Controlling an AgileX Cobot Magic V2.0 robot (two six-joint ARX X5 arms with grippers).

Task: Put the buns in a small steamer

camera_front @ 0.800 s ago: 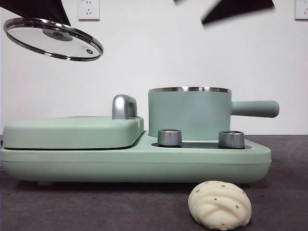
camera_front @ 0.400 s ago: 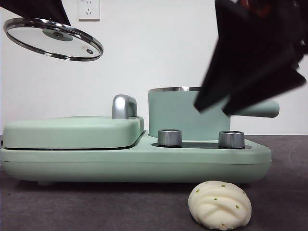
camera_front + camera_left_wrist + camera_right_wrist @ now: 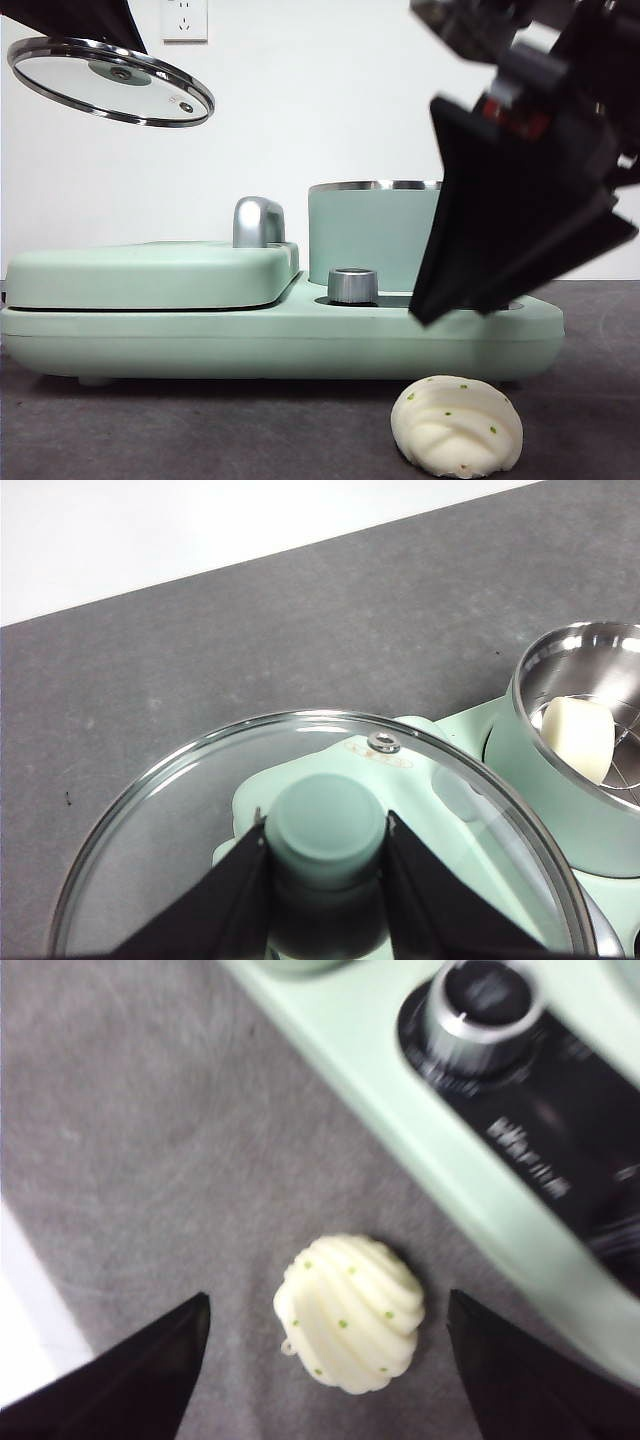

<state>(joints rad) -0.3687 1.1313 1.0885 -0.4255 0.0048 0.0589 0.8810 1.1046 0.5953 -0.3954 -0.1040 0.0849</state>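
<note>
Currently the right gripper (image 3: 455,310) is hanging low in the front view, dark and large, its jaws spread wide apart with nothing between them; it is covering the steamer's (image 3: 370,235) handle, the right part of its wall and one of the two knobs, so only one knob (image 3: 352,285) is showing. Its tips are sitting just above the twisted bun (image 3: 457,427), apart from it. That bun is lying on the grey table (image 3: 200,430) just in front of the green cooker base (image 3: 280,335); its lower edge is cut off by the frame. From the right wrist, the twisted bun (image 3: 350,1312) is lying between the two spread jaws, touching neither, with a knob (image 3: 483,1010) on the black panel beyond; this picture is blurred and the panel lettering is not readable. The left gripper (image 3: 325,880) is clamping the lid's green knob (image 3: 325,830), holding the glass lid (image 3: 110,80) tilted, high above the griddle lid (image 3: 150,272) with its chrome handle (image 3: 258,220); only a black corner of that arm is showing in the front view. Through the left wrist view, the plain bun (image 3: 577,738) is lying inside the steamer (image 3: 520,750) on a wire rack, the pot cut off at the picture edge. From the front the plain bun is hidden by the steamer wall.
</note>
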